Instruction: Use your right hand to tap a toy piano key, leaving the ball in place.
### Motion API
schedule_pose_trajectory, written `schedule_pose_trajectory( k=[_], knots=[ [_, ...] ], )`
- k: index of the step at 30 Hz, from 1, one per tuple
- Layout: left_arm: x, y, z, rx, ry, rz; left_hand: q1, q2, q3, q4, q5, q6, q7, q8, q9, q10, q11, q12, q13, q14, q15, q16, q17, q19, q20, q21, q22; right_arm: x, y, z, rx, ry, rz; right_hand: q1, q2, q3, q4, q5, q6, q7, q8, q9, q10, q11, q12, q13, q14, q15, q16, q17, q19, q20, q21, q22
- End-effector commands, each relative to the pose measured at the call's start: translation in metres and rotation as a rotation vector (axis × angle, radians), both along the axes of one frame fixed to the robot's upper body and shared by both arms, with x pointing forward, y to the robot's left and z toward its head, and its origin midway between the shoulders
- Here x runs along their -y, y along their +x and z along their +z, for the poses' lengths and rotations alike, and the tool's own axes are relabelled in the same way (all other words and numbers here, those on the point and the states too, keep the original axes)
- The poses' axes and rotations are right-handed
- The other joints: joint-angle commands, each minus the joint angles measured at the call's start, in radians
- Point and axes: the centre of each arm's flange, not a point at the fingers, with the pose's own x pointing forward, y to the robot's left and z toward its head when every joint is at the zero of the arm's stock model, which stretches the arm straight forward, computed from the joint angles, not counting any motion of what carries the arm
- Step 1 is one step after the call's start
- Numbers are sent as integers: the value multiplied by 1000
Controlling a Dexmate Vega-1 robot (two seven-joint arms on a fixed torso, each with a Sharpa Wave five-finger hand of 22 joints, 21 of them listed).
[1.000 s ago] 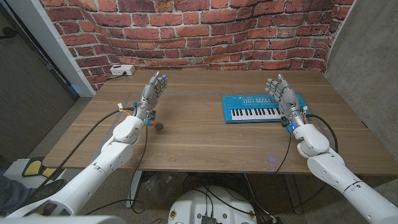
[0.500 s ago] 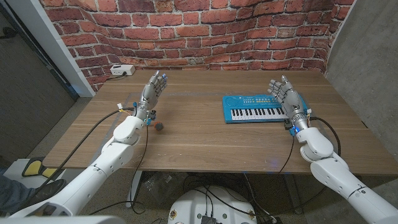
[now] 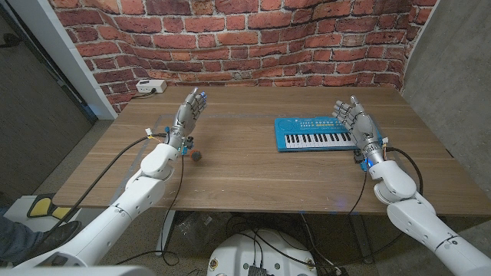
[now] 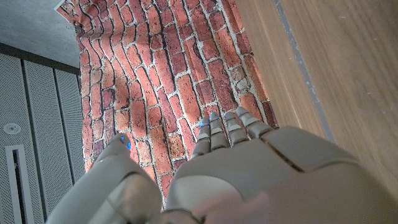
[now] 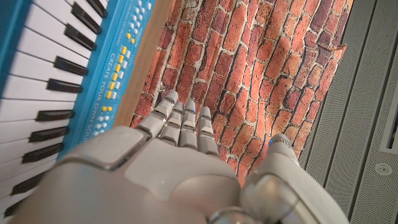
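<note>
Drifting toward 3 o'clock off the piano (image 3: 313, 135), the right hand (image 3: 357, 124) stands empty, fingers spread, beside its end, leaving the ball (image 3: 197, 155) untouched.

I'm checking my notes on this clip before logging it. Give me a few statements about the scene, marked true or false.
1. The toy piano is blue with white and black keys. True.
2. The right robot hand holds the ball. False: the ball lies on the table, by the left arm.
3. The left robot hand is open. True.
4. The right robot hand is at the piano's left end. False: at its right end.
5. A white box lies at the table's far left corner. True.
</note>
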Motion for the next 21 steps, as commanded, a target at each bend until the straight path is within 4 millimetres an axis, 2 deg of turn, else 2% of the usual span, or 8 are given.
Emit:
schedule_pose_trajectory(
  k=[1, 8, 21],
  knots=[
    [1, -3, -1, -5, 0, 8, 2, 9, 5, -5, -1, 11, 3, -1, 2, 12, 2, -1, 6, 8, 2, -2, 1, 6, 2, 2, 2, 7, -12, -9, 9, 15, -13, 0, -7, -4, 0, 5, 3, -5, -2, 5, 12, -3, 5, 2, 10, -1, 3, 4, 13, -2, 2, 3],
    [4, -1, -4, -18, -7, -1, 3, 10, 4, -5, -1, 13, 2, -2, 2, 16, 3, -2, 6, 11, 2, -2, 1, 6, 4, 1, 2, 9, -20, -17, 13, 24, -27, 0, -7, -5, -1, 5, 19, -7, 1, 5, 35, -5, 11, 2, 35, -5, 7, 4, 34, -4, 7, 3],
    [12, -1, 1, -12, 13, -7, 5, 12, 3, -6, -2, 16, 1, -4, 2, 17, 0, -4, 6, 13, 2, -4, 2, 5, 8, -1, 2, 11, -29, -28, 1, 20, -46, 0, -7, -6, -2, 6, 23, -10, 0, 5, 41, -7, 11, 2, 40, -6, 5, 4, 39, -5, 5, 3]
  ],
)
